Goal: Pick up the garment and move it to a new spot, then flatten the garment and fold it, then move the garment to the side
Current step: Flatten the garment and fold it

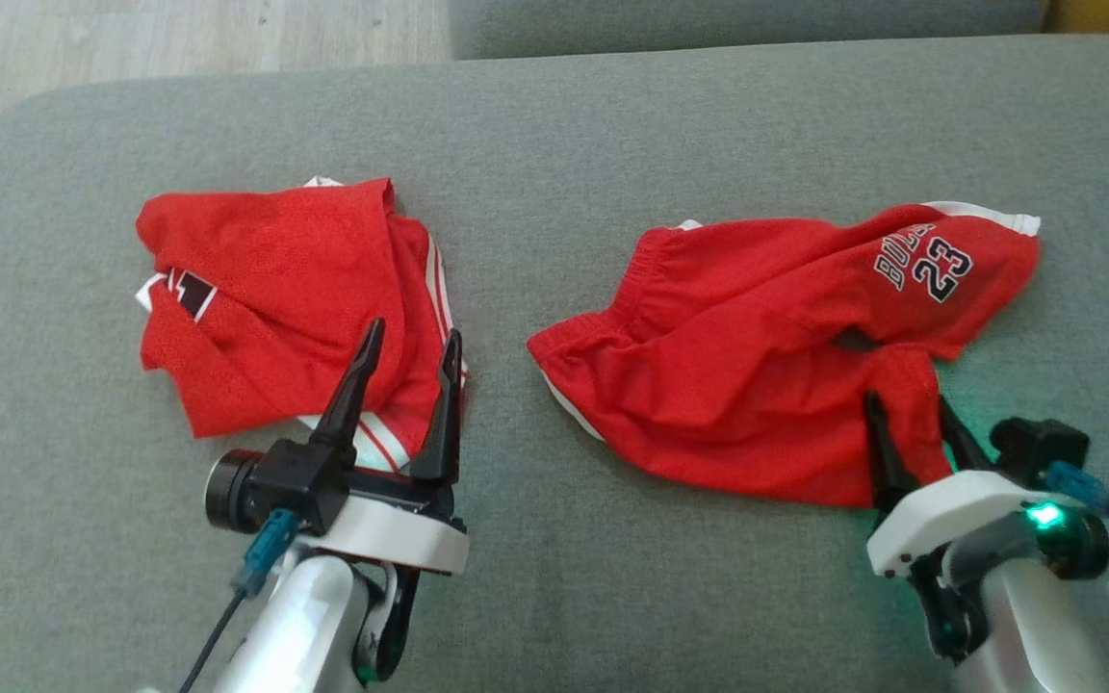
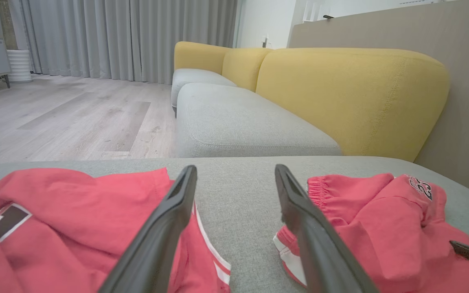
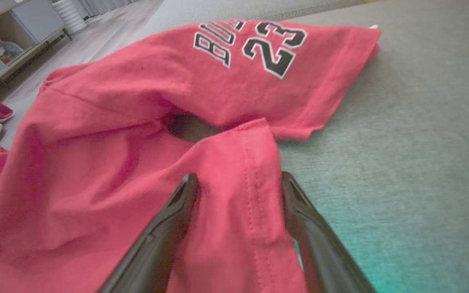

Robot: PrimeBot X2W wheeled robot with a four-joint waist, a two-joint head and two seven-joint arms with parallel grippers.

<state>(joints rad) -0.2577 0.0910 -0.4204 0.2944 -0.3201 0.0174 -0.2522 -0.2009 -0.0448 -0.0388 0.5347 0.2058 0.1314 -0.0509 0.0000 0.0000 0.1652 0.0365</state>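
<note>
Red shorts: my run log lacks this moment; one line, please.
left gripper open, by other red garment | right gripper open, red shorts fabric between fingers

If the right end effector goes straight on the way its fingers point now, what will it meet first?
The red mesh garment printed with 23: a fold of it lies between the open fingers of the right end effector, so it would probably push into that cloth at once.
</note>
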